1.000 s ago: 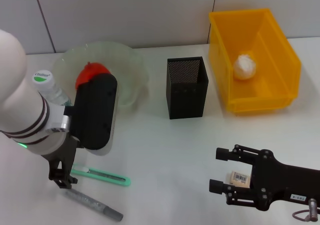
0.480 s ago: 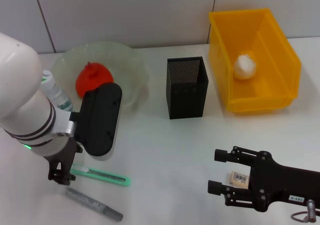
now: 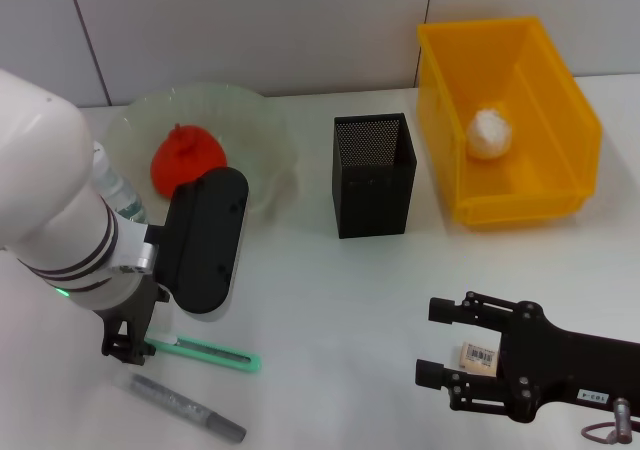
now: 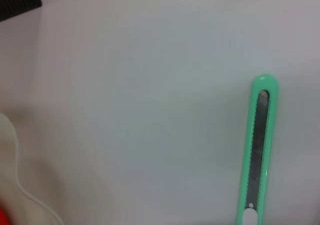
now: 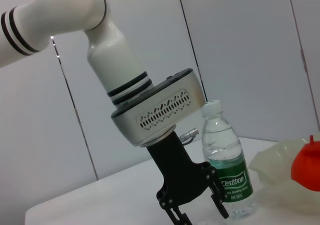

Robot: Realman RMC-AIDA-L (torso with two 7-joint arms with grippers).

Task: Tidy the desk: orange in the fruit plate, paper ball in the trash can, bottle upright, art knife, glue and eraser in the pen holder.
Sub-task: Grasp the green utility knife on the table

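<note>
On the bench, orange [image 3: 186,158] sits in fruit plate [image 3: 268,130], paper ball [image 3: 491,133] in trash can [image 3: 556,100], bottle [image 5: 228,168] upright; art knife [image 3: 205,352], glue [image 3: 186,408], eraser [image 3: 480,356] remain outside pen holder [image 3: 375,175]; left hand [image 3: 128,348] released above knife, right hand [image 3: 437,342] released above eraser.

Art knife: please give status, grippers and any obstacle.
Left gripper open above the art knife, nothing held. Right gripper open above the eraser. Knife flat on the desk, glue beside it; nothing blocking.
</note>
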